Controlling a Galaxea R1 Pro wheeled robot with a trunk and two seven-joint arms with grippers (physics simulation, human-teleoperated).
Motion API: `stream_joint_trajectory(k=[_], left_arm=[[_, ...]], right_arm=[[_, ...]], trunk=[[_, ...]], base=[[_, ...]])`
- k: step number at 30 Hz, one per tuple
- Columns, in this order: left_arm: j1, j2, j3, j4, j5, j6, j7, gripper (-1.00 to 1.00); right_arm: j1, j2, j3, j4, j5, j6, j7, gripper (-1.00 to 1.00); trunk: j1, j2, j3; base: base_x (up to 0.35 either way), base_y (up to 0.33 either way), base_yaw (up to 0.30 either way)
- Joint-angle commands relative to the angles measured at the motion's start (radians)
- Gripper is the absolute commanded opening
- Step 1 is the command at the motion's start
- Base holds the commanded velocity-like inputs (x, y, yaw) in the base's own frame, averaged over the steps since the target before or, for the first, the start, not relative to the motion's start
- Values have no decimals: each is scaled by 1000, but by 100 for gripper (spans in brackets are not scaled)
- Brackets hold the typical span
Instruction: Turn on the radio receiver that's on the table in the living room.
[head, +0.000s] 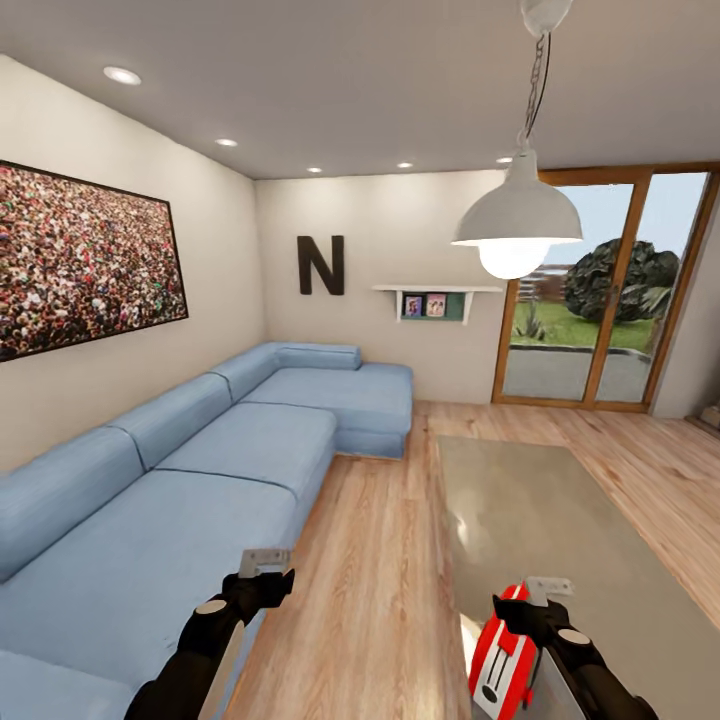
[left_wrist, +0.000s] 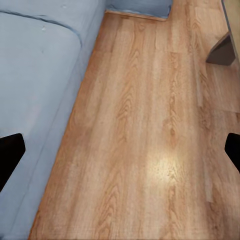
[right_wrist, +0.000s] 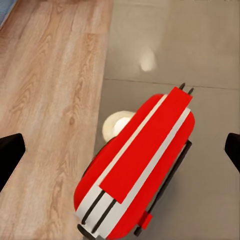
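Radio receiver (head: 503, 662) sits at the near left corner of the worktop (head: 560, 520), lying on the glossy top with its red, white-striped side up. Right tool (right_wrist: 120, 150) hovers above it, fingers spread wide, not touching. Left tool (left_wrist: 120, 150) also spread open, over wood floor (left_wrist: 140, 140) beside the blue sofa (head: 200, 470).

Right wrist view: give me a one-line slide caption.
Open right gripper poised over the red radio receiver, which lies near the table edge beside the wood floor.
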Motion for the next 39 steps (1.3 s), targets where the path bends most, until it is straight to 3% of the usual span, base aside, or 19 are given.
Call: stream_joint_trajectory(k=[1, 11, 39], left_arm=[[0, 0, 0, 0, -1, 0, 0, 100], [-1, -1, 0, 0, 0, 0, 0, 100], [0, -1, -2, 0, 0, 0, 0, 100]], right_arm=[[0, 0, 0, 0, 0, 0, 0, 100], [0, 0, -1, 0, 0, 0, -1, 100], [0, 0, 5, 0, 0, 1, 6, 100]], trunk=[[0, 0, 0], [0, 0, 0], [0, 0, 0]], base=[[23, 46, 0], [1, 3, -187], [14, 10, -2]])
